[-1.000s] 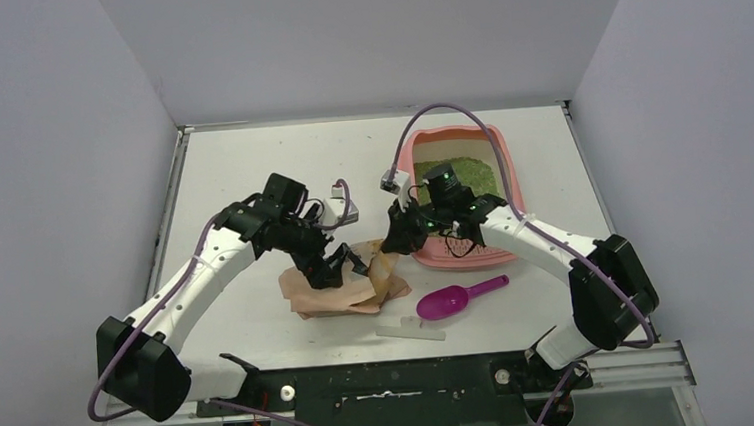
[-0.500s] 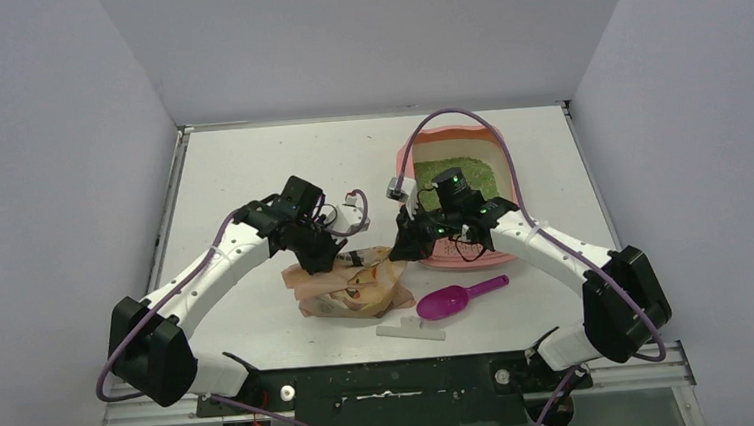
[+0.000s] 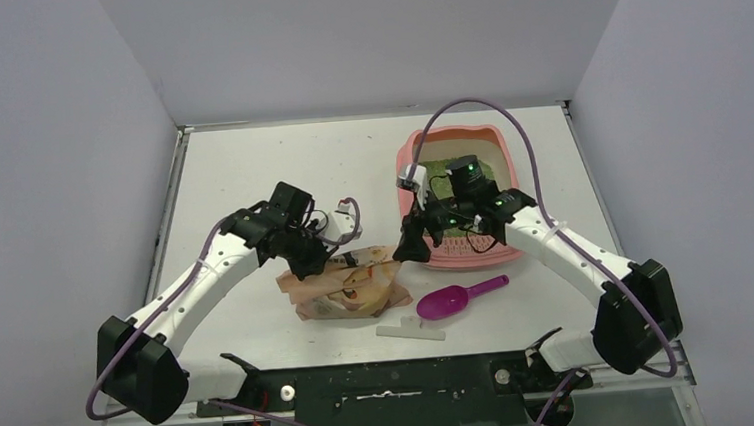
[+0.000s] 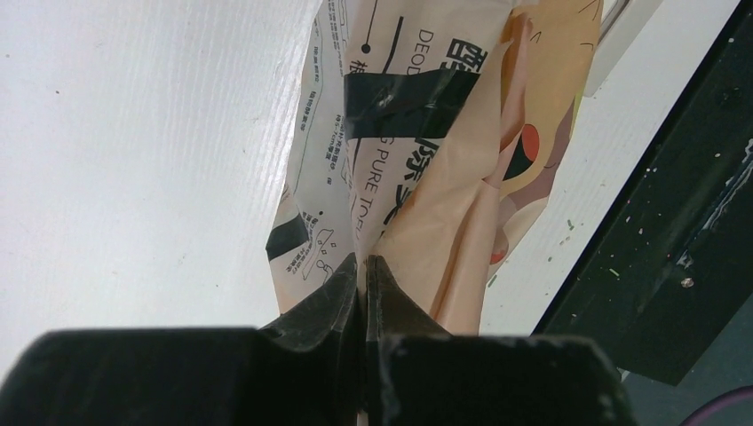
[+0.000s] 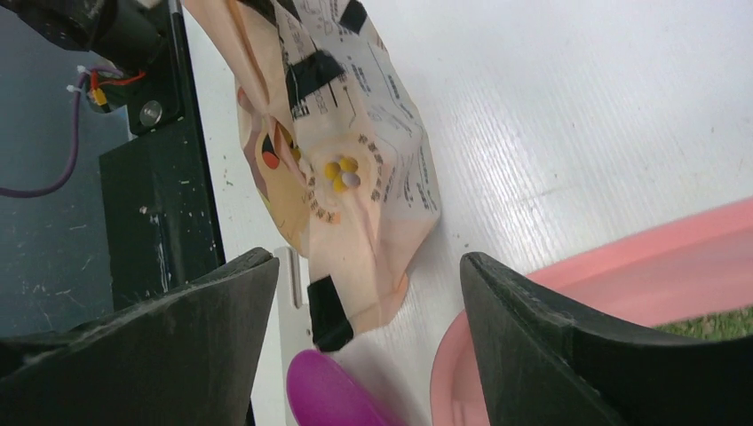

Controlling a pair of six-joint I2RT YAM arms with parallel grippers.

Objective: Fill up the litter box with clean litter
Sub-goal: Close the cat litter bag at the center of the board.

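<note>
- Left pincer (image 4: 362, 262) clamped on bag (image 4: 444, 177); right pincer (image 5: 366, 262) wide, empty, just right of it.
- Advised: support bag's other end before tipping over box (image 3: 468, 131), limiting spills.

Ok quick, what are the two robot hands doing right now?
Left gripper: shut, pinching the printed bag.
Right gripper: open, holding nothing.

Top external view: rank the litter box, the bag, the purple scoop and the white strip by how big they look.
Largest to smallest:
1. litter box, even partly covered
2. bag
3. scoop
4. white strip, shorter and thinner than the scoop
</note>
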